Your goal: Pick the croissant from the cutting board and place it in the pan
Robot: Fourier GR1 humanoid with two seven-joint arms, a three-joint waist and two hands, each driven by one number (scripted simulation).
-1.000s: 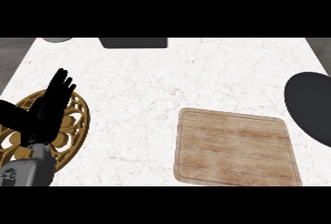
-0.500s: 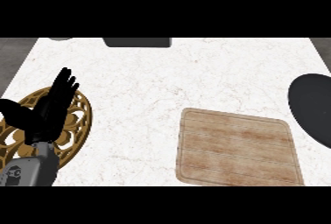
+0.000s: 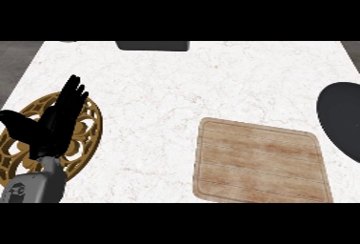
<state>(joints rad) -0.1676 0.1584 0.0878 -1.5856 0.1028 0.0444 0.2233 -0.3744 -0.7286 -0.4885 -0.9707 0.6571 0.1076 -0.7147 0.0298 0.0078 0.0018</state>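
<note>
White marbled counter (image 3: 190, 86): largest surface. Light wooden cutting board (image 3: 260, 167) lower right, top bare. Dark round pan (image 3: 345, 119) at right edge, partly cut off, nothing visible inside. Gold openwork trivet (image 3: 88, 136) at left. Left hand (image 3: 53, 126) above trivet, fingers straight, holding nothing. Right hand unseen. Croissant nowhere visible; progress cannot be judged.

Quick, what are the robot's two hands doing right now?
Left hand: open, fingers straight, holding nothing, over the gold trivet.
Right hand: not in view.
</note>
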